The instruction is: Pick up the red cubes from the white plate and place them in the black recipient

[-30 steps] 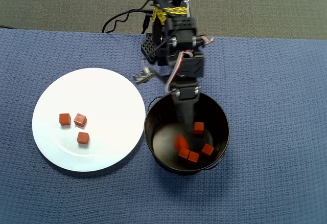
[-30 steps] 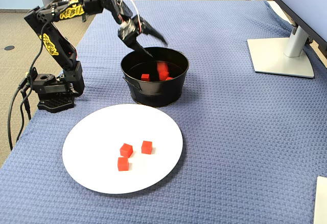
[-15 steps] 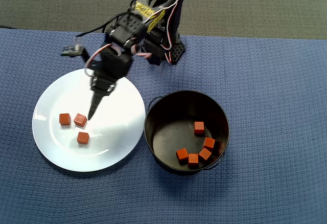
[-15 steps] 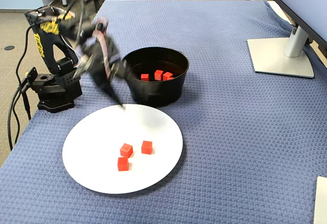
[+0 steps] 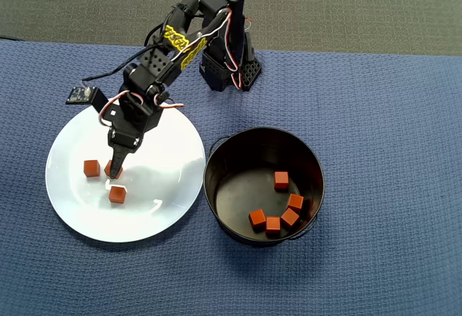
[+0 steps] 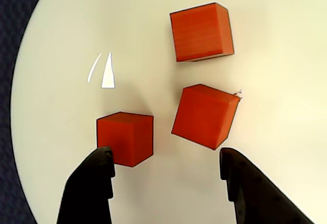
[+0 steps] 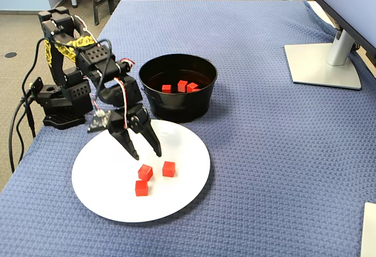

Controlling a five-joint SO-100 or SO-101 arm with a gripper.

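Three red cubes (image 5: pixel 118 195) lie close together on the white plate (image 5: pixel 162 150), on its left half in the overhead view. My gripper (image 5: pixel 115 172) hangs low over them, open, nothing between its fingers. In the wrist view the gripper (image 6: pixel 164 156) has its left fingertip (image 6: pixel 102 158) above the nearest cube (image 6: pixel 125 137), with a tilted cube (image 6: pixel 205 115) and a farther cube (image 6: pixel 201 31) ahead. The black recipient (image 5: pixel 216 159) stands right of the plate and holds several red cubes (image 5: pixel 281 180). The fixed view shows the gripper (image 7: pixel 146 154) just above the plate's cubes (image 7: pixel 145 172).
The arm's base (image 7: pixel 59 101) with its cables sits at the blue cloth's edge, behind the plate (image 7: pixel 176 145) and beside the pot (image 7: pixel 176 109). A monitor stand (image 7: pixel 323 63) is at the far right. Grey floor (image 5: pixel 361 6) lies past the cloth.
The gripper swung from above the pot, where a cube was falling in, across to the plate and came down over the three cubes, open.
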